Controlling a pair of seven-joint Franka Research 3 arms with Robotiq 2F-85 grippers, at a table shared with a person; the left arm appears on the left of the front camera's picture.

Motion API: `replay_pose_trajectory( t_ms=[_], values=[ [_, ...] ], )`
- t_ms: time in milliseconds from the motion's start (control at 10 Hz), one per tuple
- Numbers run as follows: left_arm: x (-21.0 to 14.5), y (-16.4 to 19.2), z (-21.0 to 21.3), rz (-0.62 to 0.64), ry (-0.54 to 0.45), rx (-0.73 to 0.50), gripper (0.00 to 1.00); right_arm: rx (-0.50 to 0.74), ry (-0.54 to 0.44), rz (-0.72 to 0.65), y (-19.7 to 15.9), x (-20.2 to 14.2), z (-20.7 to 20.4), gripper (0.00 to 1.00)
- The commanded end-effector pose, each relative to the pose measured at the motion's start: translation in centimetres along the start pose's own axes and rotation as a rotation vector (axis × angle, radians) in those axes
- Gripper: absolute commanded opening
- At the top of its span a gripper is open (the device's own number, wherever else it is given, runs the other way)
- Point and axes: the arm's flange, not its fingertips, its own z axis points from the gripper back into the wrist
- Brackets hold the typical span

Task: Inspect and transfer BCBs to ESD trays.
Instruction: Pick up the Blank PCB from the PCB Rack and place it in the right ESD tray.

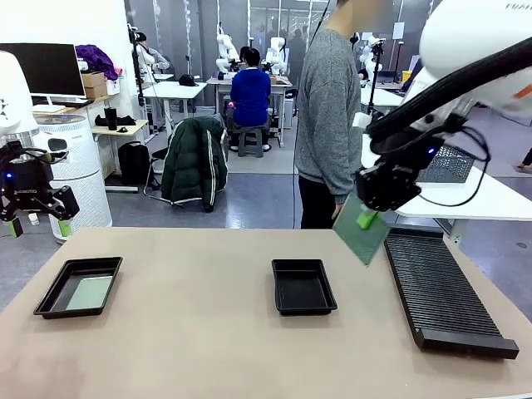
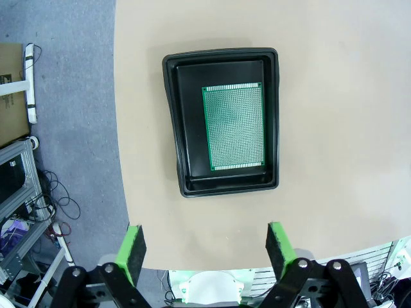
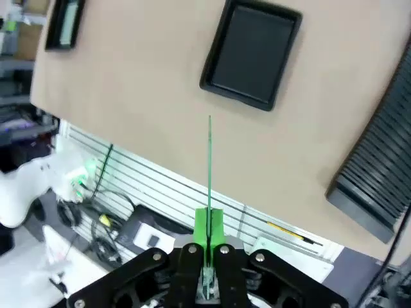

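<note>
I am looking across a beige table [image 1: 208,332] in an open lab, with a person in a grey sweater [image 1: 330,116] standing at its far edge and a dark jacket draped over a chair [image 1: 194,162] on the floor beyond. Near the table's left edge sits one ESD tray [image 1: 79,287], and a BCB [image 2: 234,126] lies flat inside it; from the left wrist view the board sits toward one side of the tray floor, leaving a bare black strip along the other side. My left gripper [image 1: 33,218] hangs above the table's far left corner with its green pads [image 2: 131,250] spread wide and nothing between them. A second ESD tray [image 1: 303,285] sits near the middle of the table, its floor bare. Along the right edge lies a long black ribbed rack [image 1: 440,291]. My right gripper [image 1: 366,219] hovers above the far right part of the table, between the middle tray and the rack, clamped on a second BCB [image 1: 363,233] that hangs tilted below the fingers. In the right wrist view that board shows edge-on as a thin green line rising from the closed pads [image 3: 209,226].
</note>
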Motion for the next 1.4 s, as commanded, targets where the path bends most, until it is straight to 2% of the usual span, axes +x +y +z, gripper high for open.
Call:
replay_pose_trajectory(
  t_ms=[0, 600, 1100, 1300],
  values=[
    [0.0, 0.0, -0.1, -0.004, -0.01, 0.0, 1.0, 0.047, -0.051, -0.076, 0.5, 1.0, -2.7, 0.03],
    [0.0, 0.0, -0.1, -0.004, -0.01, 0.0, 1.0, 0.137, -0.098, -0.143, -2.7, 5.7, -9.4, 0.03],
    [0.0, 0.0, -0.1, -0.004, -0.01, 0.0, 1.0, 0.187, -0.137, -0.204, -5.8, 8.3, -14.8, 0.03],
    [0.0, 0.0, -0.1, -0.004, -0.01, 0.0, 1.0, 0.218, -0.125, -0.22, -6.9, 9.6, -17.1, 0.03]
  ],
)
